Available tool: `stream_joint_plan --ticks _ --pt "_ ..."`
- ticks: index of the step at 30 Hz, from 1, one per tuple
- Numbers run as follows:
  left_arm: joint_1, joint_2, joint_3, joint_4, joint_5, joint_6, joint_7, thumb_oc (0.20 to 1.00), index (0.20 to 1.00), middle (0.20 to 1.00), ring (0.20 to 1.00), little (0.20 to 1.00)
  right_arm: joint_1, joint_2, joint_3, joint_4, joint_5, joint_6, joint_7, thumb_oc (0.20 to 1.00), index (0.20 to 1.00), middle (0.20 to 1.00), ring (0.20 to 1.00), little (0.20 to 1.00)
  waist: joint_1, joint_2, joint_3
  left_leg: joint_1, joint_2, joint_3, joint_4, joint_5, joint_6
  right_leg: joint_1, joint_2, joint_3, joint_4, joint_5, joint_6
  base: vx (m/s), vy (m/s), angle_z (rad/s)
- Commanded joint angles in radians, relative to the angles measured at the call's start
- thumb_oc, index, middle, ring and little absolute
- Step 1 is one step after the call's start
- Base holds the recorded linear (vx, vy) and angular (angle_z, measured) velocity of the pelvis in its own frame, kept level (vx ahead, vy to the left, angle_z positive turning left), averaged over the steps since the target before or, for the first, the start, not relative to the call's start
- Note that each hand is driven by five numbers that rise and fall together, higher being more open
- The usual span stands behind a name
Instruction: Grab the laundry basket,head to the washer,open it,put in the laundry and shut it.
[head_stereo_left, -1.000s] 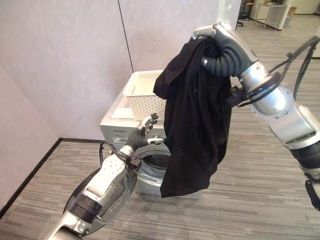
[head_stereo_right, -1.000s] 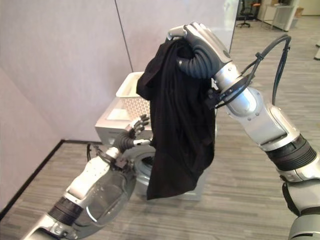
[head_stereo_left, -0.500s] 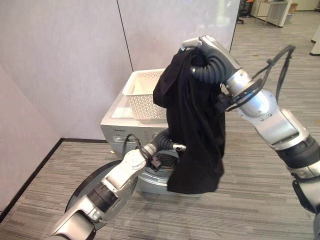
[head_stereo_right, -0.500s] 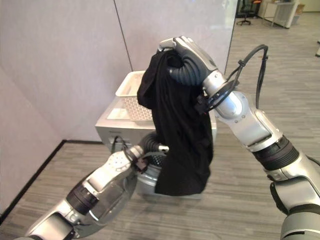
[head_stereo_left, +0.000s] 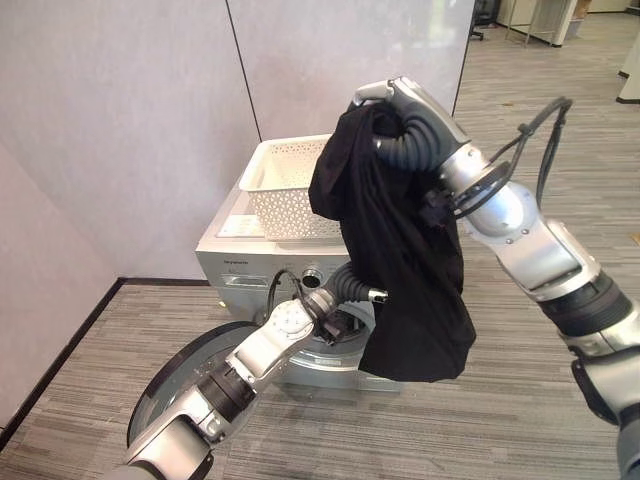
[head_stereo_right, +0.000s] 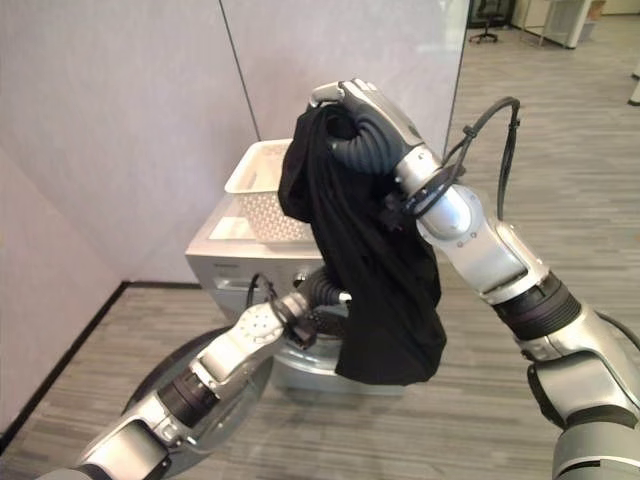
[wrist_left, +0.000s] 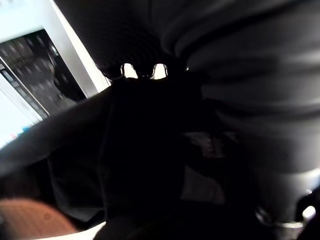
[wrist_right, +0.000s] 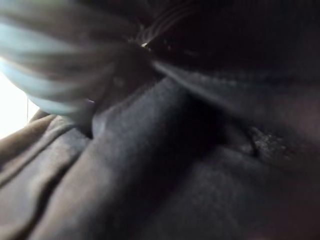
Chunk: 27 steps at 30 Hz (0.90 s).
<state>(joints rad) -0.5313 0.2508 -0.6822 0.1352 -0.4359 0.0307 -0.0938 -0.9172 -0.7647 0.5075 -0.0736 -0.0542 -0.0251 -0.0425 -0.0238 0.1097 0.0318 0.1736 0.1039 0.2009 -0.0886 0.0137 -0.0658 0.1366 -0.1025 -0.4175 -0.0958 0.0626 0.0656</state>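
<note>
Laundry here is one black garment (head_stereo_left: 405, 265), soft and matte, hanging in long loose folds from the right hand (head_stereo_left: 405, 105). That hand is raised above the washer, its silver fingers curled over the bunched top of the cloth and clenched on it; the right wrist view shows dark creased fabric pressed close against the hand. The garment's lower end bulges into a rounded pouch in front of the washer's (head_stereo_left: 235, 255) right side, covering part of the drum opening. The washer is a low silver-grey box with a flat top, and its round glass door (head_stereo_left: 175, 390) is swung open toward the lower left. A white laundry basket (head_stereo_left: 275, 185) of perforated plastic, rectangular with flared walls, stands on the washer's top, just behind the hanging cloth. The left hand (head_stereo_left: 352, 285) reaches toward the drum opening and goes in behind the garment; its fingers are partly hidden by the cloth, so I cannot tell how they stand.
</note>
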Motion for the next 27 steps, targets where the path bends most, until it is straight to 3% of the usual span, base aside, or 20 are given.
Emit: stream_joint_plan --ticks 1,7,17,24,27 --pt "-0.094 0.007 -0.04 -0.048 -0.086 -0.042 -0.019 1.0 1.0 1.0 1.0 1.0 -0.169 -0.005 0.009 0.002 -0.008 -0.016 -0.038 0.2 0.2 0.2 0.2 0.2 0.001 -0.071 0.011 0.0 0.068 0.018 0.036 -0.042 -0.063 0.068 -0.074 -0.016 0.045 -0.16 0.039 0.0 0.0 0.0" --pt "0.015 0.028 -0.045 -0.128 -0.154 -0.034 -0.032 1.0 1.0 1.0 1.0 1.0 -0.134 -0.019 0.0 -0.009 -0.006 -0.008 -0.024 0.2 0.2 0.2 0.2 0.2 0.015 -0.078 0.023 -0.001 0.068 0.011 0.036 -0.043 -0.062 0.077 -0.072 -0.024 0.043 -0.162 0.037 0.0 0.0 0.0" --pt "0.062 -0.153 -0.027 0.021 -0.183 -0.115 0.16 1.0 1.0 1.0 1.0 1.0 -0.057 0.103 -0.032 -0.027 0.022 -0.015 -0.128 0.2 0.2 0.2 0.2 0.2 0.023 -0.128 0.056 -0.031 0.083 0.01 0.024 -0.029 -0.065 0.048 -0.056 -0.031 0.039 -0.159 0.029 -0.02 -0.016 0.0" --pt "0.034 -0.147 0.004 0.036 -0.169 -0.138 0.215 1.0 1.0 1.0 1.0 1.0 -0.036 0.161 -0.013 -0.023 0.078 -0.018 -0.154 0.2 0.2 0.2 0.2 0.2 0.02 -0.137 0.066 -0.026 0.093 0.029 0.014 -0.026 -0.071 0.041 -0.047 -0.016 0.028 -0.153 0.032 -0.01 -0.003 -0.02" --pt "0.011 -0.089 0.073 0.016 -0.117 -0.148 0.212 1.0 1.0 1.0 1.0 1.0 0.001 0.167 -0.014 -0.028 0.108 -0.025 -0.128 0.2 0.2 0.2 0.2 0.2 0.019 -0.131 0.058 -0.017 0.097 0.039 0.006 -0.027 -0.075 0.05 -0.041 -0.01 0.01 -0.149 0.034 0.0 0.0 0.0"
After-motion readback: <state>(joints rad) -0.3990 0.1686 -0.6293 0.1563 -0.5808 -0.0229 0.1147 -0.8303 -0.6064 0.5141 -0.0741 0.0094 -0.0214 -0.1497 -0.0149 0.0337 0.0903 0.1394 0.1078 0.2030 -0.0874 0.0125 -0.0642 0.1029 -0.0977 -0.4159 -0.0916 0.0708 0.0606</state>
